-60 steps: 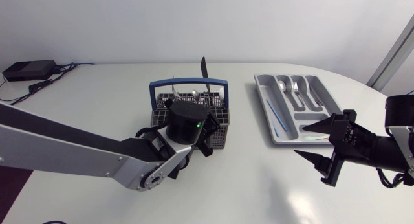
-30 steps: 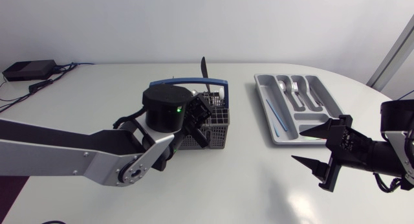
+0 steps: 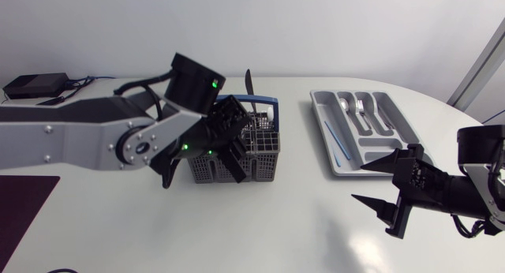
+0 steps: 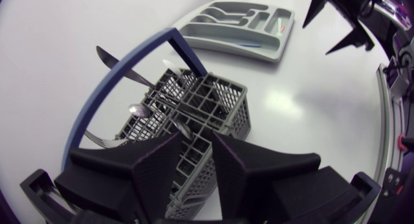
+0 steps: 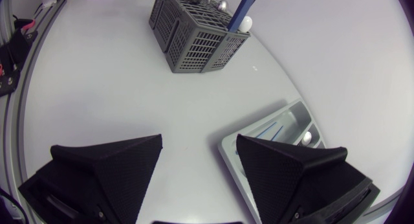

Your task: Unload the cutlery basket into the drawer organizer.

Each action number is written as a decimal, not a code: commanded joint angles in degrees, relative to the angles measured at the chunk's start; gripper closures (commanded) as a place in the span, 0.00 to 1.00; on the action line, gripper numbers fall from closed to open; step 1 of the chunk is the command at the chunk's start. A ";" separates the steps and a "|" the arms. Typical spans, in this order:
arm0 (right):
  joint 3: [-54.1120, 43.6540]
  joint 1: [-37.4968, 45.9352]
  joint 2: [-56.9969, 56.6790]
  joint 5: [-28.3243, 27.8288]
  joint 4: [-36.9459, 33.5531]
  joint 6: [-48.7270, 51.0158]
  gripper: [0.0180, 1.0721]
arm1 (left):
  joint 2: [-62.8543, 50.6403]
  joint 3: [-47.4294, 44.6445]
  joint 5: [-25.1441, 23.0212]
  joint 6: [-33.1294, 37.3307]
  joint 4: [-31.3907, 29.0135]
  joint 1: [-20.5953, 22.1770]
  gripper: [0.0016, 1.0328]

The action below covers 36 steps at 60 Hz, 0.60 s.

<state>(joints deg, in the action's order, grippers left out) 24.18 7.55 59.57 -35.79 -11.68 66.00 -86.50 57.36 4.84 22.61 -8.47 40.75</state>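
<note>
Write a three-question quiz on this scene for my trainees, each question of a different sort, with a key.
1. True or false: the right gripper, near the drawer organizer, is shut.
2. The left gripper is: A) over the cutlery basket; B) over the drawer organizer; C) against the right gripper.
3. Fill in: the basket's handle is coloured ____.

Key: 1 false, it is open and holds nothing; 2 A; 3 blue.
</note>
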 commanded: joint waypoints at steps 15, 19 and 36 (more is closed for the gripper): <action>-2.39 -0.87 -1.30 0.11 0.52 -1.40 0.21 | -7.54 18.13 -11.26 -14.79 -18.69 -5.86 0.50; -2.65 -0.87 -1.30 0.20 0.52 -1.31 0.21 | -9.83 20.86 -12.05 -16.02 -21.94 -5.86 0.50; -3.00 -0.87 -1.21 0.28 0.61 -1.13 0.21 | -13.52 24.73 -12.05 -18.30 -26.60 -5.86 0.49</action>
<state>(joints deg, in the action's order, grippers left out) 23.11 7.16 58.72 -35.77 -11.53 65.95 -97.86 79.75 -6.68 6.13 -34.26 35.03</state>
